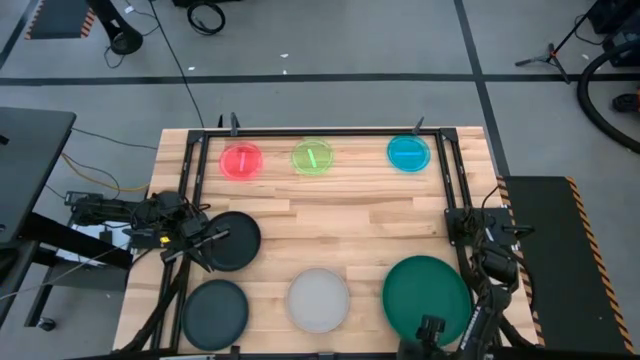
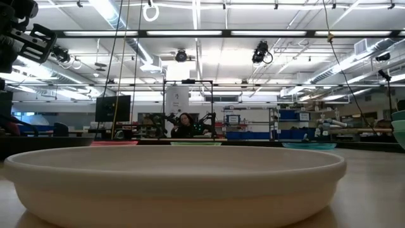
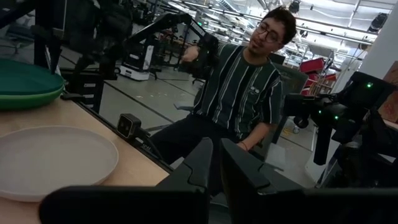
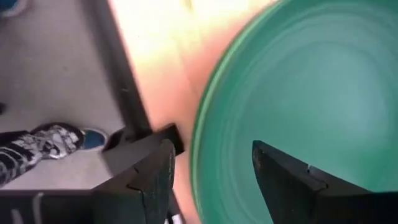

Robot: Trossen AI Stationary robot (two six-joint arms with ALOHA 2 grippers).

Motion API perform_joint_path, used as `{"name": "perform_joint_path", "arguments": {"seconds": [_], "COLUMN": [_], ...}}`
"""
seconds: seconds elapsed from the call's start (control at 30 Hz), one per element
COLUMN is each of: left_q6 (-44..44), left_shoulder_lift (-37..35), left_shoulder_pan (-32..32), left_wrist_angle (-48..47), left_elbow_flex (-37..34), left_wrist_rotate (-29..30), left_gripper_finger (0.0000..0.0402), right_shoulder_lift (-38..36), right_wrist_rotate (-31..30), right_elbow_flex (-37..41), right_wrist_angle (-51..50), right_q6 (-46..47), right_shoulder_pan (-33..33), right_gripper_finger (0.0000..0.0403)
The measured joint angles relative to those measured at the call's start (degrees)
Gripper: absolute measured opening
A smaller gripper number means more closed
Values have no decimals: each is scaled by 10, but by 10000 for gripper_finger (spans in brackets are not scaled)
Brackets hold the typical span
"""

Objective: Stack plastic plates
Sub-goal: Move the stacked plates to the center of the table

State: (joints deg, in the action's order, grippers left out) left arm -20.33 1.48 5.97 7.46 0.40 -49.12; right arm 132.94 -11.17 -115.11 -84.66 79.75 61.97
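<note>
The right hand [image 1: 428,330] is spread over the near rim of the large round green plastic plate [image 1: 427,291], which lies at its 12 o'clock. The left hand [image 1: 210,240] (pressed together, it seems) sits over one of two black plates [image 1: 233,240]. One grey plate [image 1: 319,299] sits mid-bench [image 1: 350,215]; three small translucent ones line the far edge.

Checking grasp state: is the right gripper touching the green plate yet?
Cannot tell. In the right wrist view the right gripper straddles the green plate's rim with fingers open and not gripping it, but whether a fingertip touches it doesn't show plainly.
</note>
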Motion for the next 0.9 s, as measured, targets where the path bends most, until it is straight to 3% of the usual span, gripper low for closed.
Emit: {"name": "perform_joint_path", "arguments": {"seconds": [0.17,0.37,0.5,0.73,0.9], "left_q6": [0,0,0,0,0], "left_shoulder_lift": [0,0,0,0,0], "left_shoulder_pan": [0,0,0,0,0], "left_wrist_angle": [0,0,0,0,0], "left_elbow_flex": [0,0,0,0,0], "left_wrist_rotate": [0,0,0,0,0], "left_gripper_finger": [38,38,38,38,38], "right_shoulder_lift": [0,0,0,-4,-26], "right_wrist_rotate": [36,52,56,51,-26], "right_elbow_flex": [63,84,85,85,49], "right_wrist_angle": [60,66,65,33,-35], "right_q6": [1,11,0,-51,-122], "right_shoulder_pan": [-18,-35,-41,-53,-69], "right_gripper_finger": [222,206,162,50,47]}}
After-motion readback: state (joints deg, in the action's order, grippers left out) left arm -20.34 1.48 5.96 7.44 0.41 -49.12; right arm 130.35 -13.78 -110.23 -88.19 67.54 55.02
